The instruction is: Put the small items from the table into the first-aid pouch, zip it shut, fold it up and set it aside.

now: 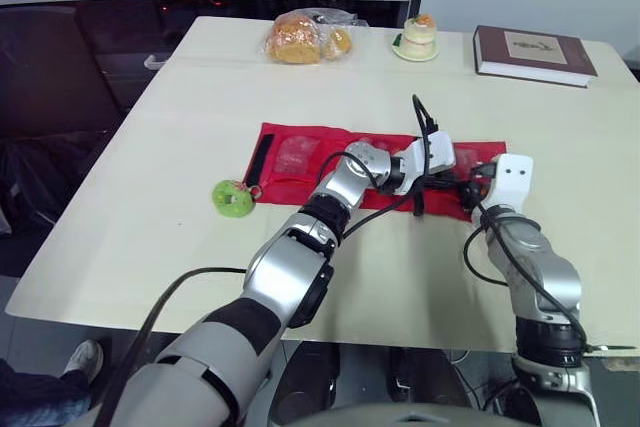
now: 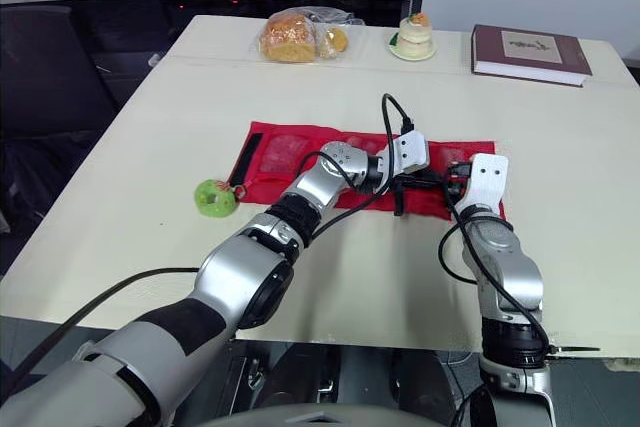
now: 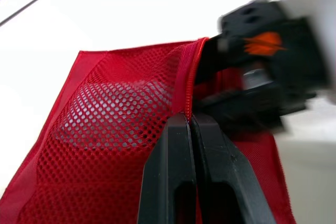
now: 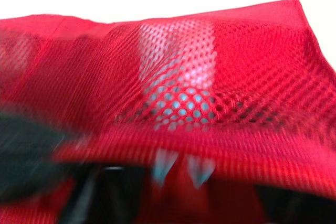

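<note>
Jaws of the left gripper [image 3: 189, 119] pinch the zipper edge of the red pouch [image 3: 105, 145], plain in the wrist view.

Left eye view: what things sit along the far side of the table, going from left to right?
bag of bread → little cake on a plate → dark red book

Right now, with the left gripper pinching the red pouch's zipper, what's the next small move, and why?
Probably open the left gripper to let go of the zipper: it is shut on it, the red mesh pouch lies flat with items inside, and the right gripper sits at its end.
</note>
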You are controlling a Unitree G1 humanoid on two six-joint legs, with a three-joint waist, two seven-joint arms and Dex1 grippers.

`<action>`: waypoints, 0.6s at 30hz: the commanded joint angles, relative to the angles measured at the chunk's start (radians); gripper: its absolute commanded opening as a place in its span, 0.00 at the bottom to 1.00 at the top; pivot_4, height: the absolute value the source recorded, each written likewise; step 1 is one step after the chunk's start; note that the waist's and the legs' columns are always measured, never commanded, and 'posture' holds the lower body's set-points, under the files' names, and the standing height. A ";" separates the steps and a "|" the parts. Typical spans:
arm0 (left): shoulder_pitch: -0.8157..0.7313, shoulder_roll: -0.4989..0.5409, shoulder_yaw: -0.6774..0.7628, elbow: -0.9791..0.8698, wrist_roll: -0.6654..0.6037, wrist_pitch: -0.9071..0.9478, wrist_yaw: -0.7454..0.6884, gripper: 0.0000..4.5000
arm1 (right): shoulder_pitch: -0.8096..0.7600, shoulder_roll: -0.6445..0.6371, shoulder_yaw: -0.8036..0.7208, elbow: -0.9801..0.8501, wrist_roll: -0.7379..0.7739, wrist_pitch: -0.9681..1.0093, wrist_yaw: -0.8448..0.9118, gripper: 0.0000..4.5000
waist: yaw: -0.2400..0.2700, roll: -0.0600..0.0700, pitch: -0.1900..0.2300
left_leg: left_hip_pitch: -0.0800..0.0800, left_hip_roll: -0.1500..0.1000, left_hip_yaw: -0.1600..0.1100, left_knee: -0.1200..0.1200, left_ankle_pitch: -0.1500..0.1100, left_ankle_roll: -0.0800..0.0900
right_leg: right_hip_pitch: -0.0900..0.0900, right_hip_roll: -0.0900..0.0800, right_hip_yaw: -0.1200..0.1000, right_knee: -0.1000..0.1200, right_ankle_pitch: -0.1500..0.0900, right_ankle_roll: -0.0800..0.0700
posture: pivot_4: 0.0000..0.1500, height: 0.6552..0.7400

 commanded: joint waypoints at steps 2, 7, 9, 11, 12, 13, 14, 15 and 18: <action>-0.023 -0.020 0.003 -0.003 -0.014 -0.006 0.017 0.00 | 0.077 -0.059 0.026 -0.201 0.026 0.080 0.057 0.73 | 0.002 0.000 0.000 | 0.000 0.000 0.000 0.000 0.000 0.000 | 0.000 0.000 0.000 0.000 0.000 0.000 | 1.00 0.87; -0.022 -0.029 0.002 -0.001 -0.016 -0.006 0.017 0.00 | 0.217 -0.124 -0.010 -0.390 0.088 0.097 0.143 0.73 | 0.001 0.000 0.000 | 0.000 0.000 0.000 0.000 0.000 0.000 | 0.000 0.000 0.000 0.000 0.000 0.000 | 1.00 0.87; -0.023 -0.035 0.002 -0.002 -0.018 -0.006 0.016 0.00 | 0.280 -0.159 -0.048 -0.437 0.122 0.061 0.207 0.73 | 0.004 0.000 0.000 | 0.000 0.000 0.000 0.000 0.000 0.000 | 0.000 0.000 0.000 0.000 0.000 0.000 | 1.00 0.87; -0.025 -0.046 0.006 -0.006 -0.029 0.007 -0.007 0.00 | 0.373 -0.203 -0.153 -0.469 0.164 0.004 0.292 0.73 | 0.006 0.000 0.000 | 0.000 0.000 -0.001 0.000 0.000 0.000 | 0.000 0.000 -0.001 -0.001 0.000 0.000 | 1.00 0.87; -0.026 -0.051 0.008 -0.007 -0.035 0.013 -0.024 0.00 | 0.407 -0.218 -0.211 -0.471 0.190 -0.019 0.326 0.73 | 0.007 0.000 0.000 | 0.000 0.000 -0.001 0.000 0.000 0.000 | 0.001 0.000 -0.001 -0.002 0.000 0.000 | 1.00 0.87; -0.027 -0.055 0.011 -0.010 -0.040 0.019 -0.026 0.00 | 0.429 -0.230 -0.268 -0.464 0.214 -0.040 0.353 0.73 | 0.006 0.000 0.000 | 0.000 0.000 -0.001 0.000 0.000 0.000 | 0.001 0.000 -0.001 -0.002 0.000 0.000 | 1.00 0.87; -0.028 -0.058 0.014 -0.012 -0.043 0.024 -0.024 0.00 | 0.439 -0.238 -0.307 -0.455 0.236 -0.061 0.373 0.73 | 0.005 0.000 0.000 | 0.000 0.000 0.000 0.000 0.000 0.000 | 0.001 0.000 -0.001 -0.002 0.000 0.000 | 1.00 0.87; -0.029 -0.059 0.020 -0.017 -0.053 0.034 -0.030 0.14 | 0.443 -0.245 -0.339 -0.447 0.262 -0.083 0.396 0.79 | 0.003 0.000 0.000 | 0.000 0.000 0.000 0.000 0.000 0.001 | 0.001 -0.001 0.000 -0.002 0.000 0.000 | 1.00 0.87; -0.021 -0.051 0.028 -0.048 -0.081 0.050 -0.078 0.40 | 0.443 -0.256 -0.388 -0.416 0.297 -0.115 0.424 1.00 | -0.001 0.000 0.000 | 0.001 0.000 0.001 0.000 0.000 0.001 | 0.001 0.000 0.001 -0.002 0.000 0.000 | 1.00 0.87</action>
